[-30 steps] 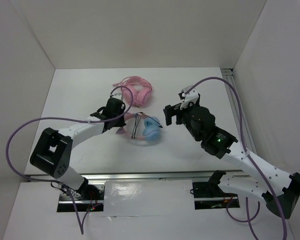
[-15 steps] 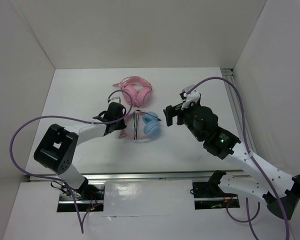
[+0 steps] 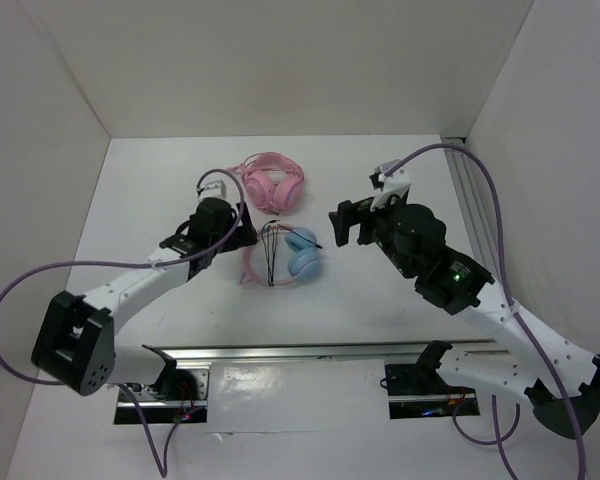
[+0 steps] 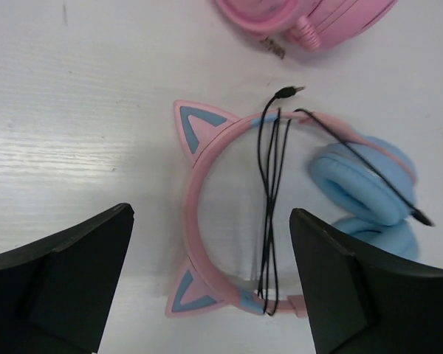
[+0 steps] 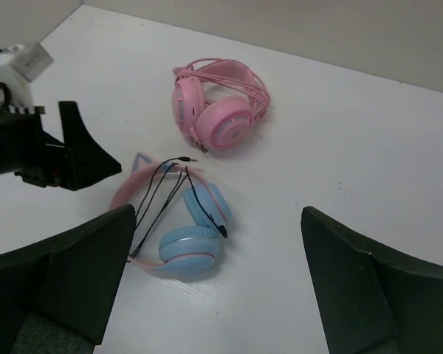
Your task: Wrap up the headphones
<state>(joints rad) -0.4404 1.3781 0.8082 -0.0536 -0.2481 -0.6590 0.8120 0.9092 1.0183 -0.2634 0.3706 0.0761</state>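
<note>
The left gripper (image 4: pixel 210 214) has drawn back from the headphones (image 4: pixel 358 184), its jaws spread. The right gripper (image 5: pixel 218 214) hovers, also spread.

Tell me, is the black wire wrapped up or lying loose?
Mostly wrapped: the black wire loops several times across the pink headband of the headphones, though its ends stick out loose.

No readable text, brand, number or sign in any view. White tag (image 5: pixel 18 63) on the left arm's wrist: too blurred to read. Nothing legible on the headphones (image 4: pixel 362 184) or the all-pink headphones (image 5: pixel 221 110)
</note>
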